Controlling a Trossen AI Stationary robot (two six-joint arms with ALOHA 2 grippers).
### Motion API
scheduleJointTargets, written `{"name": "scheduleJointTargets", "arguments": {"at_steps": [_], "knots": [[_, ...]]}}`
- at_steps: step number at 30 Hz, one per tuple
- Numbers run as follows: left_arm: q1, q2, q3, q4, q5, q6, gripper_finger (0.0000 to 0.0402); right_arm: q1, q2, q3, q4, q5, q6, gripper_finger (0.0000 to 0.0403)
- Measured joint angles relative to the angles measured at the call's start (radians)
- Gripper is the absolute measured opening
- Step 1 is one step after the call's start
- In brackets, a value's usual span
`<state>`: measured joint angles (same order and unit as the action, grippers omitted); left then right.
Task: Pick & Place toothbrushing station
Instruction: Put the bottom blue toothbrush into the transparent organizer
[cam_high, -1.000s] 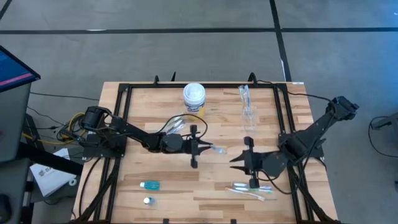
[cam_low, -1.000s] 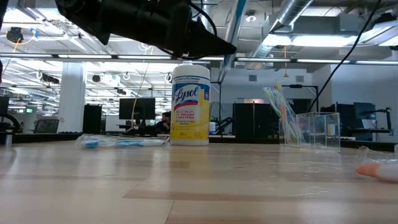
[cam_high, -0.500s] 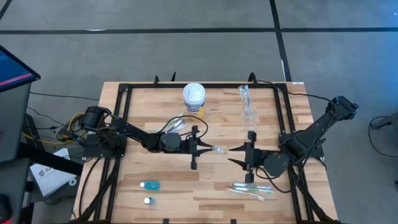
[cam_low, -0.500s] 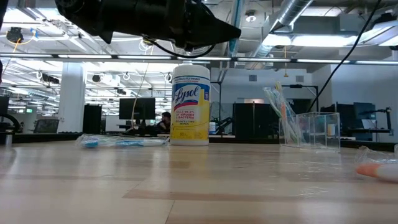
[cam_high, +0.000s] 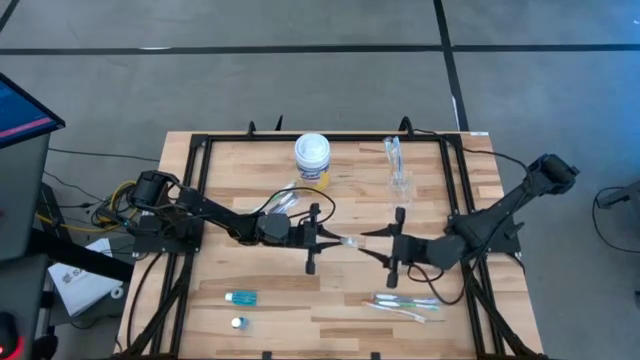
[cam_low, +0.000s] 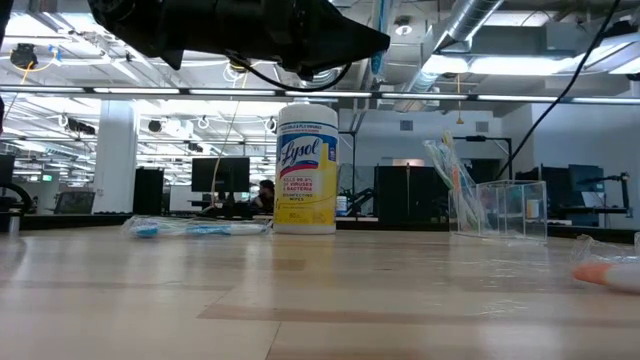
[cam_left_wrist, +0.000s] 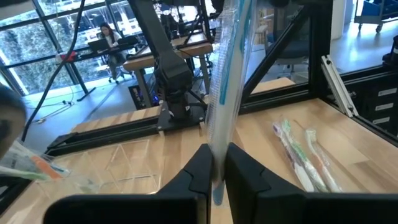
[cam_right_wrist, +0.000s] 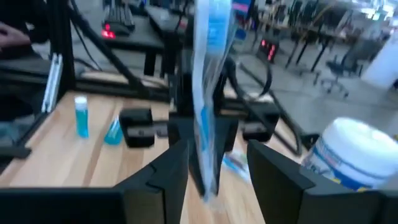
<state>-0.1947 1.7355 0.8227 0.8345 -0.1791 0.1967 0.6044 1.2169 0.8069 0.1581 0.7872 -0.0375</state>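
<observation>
Blue wrapped toothbrush clenched by left hand, right hand released around it, mid-table.

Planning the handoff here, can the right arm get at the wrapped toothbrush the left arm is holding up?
Probably yes. The left end effector is shut on the wrapped toothbrush, holding it above the table, and the right end effector is open right at its free end, with nothing between them.

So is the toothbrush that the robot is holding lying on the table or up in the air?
Up in the air. The left gripper is shut on the wrapped toothbrush, above the table. The right gripper is open around it.
</observation>
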Motion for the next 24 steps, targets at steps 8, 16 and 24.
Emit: {"name": "scheduleJointTargets", "arguments": {"at_steps": [8,16,24], "knots": [[0.000,0.000,0.000,0.005,0.000,0.000,0.0014,-0.072,0.000,-0.043,0.138,-0.111,-0.059,0.0154],[0.000,0.000,0.000,0.005,-0.001,-0.001,0.0014,-0.117,0.000,-0.044,0.203,-0.253,-0.069,0.0147],[0.005,0.000,0.000,0.005,-0.003,-0.003,0.0014,-0.133,0.000,-0.044,0.226,-0.294,-0.064,0.0145]]}}
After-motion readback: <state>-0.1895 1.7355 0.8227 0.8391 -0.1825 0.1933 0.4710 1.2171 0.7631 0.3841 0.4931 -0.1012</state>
